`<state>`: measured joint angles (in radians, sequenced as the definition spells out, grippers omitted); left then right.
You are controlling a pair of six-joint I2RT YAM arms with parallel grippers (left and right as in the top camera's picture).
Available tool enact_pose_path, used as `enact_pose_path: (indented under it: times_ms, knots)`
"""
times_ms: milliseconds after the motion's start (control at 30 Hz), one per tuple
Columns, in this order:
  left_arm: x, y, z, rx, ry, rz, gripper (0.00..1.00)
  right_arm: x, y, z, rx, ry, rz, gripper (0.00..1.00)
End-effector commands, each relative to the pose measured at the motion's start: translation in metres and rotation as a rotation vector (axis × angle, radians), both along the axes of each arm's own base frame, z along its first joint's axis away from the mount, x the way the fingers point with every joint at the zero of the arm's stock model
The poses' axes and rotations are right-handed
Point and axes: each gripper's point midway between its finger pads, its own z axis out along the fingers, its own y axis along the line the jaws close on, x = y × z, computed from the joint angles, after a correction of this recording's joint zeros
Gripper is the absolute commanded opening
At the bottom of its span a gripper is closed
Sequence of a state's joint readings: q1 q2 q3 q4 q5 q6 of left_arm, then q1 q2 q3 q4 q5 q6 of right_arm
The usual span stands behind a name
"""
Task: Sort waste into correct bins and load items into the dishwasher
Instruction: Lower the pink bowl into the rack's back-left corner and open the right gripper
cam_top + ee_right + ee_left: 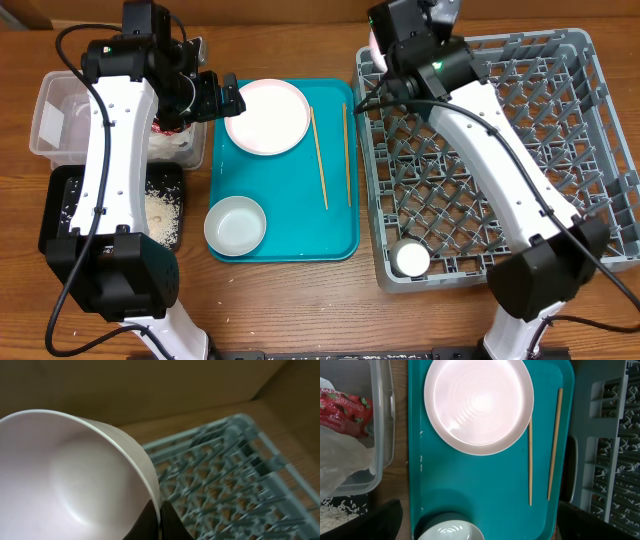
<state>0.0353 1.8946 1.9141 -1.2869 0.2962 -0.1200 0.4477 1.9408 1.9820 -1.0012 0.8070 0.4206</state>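
surface: wooden, carrying the bins on the left, the teal tray in the middle and the rack on the right.
dish rack: grey and square with a lattice floor, and the largest thing here. It lies just right of the teal tray.
teal tray: between the bins and the rack. It bears the plate, the bowl and both chopsticks.
clear tub: at the far left, just behind the black tray.
black tray: at the near left, partly hidden by the left arm.
left gripper: above the far left edge of the teal tray, close to the plate's left rim. Its fingers are spread wide and it holds nothing.
right gripper: over the rack's far left corner, clamped on the rim of the small pink dish.
pink plate: flat on the far part of the teal tray, and bare.
grey-green bowl: upright at the near left corner of the teal tray.
small pink dish: tilted in the right gripper, with the rack lattice below and beyond it.
napkin: crumpled and white, inside the clear tub against its right wall.
red wrapper: in the tub, touching the napkin.
white cup: in the rack's near left corner.
chopsticks: two, nearly parallel and apart, on the right part of the teal tray.
rice scraps: a loose white heap in the black tray.
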Motion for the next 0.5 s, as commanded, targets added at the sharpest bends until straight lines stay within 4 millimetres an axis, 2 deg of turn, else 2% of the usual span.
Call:
enact_pose_path:
  times_ms: [0, 333, 467]
  knots:
    - [0.002, -0.001, 0.007, -0.003, -0.026, -0.012, 1.0, 0.008, -0.024, 0.006, -0.22, -0.025, -0.1, 0.04]
    - [0.002, -0.001, 0.007, -0.003, -0.026, -0.012, 1.0, 0.035, -0.031, -0.027, -0.554, 0.073, -0.131, 0.04]
    - [0.002, -0.001, 0.007, -0.003, -0.026, -0.012, 1.0, 0.04, -0.029, -0.042, -0.588, 0.104, -0.125, 0.04]
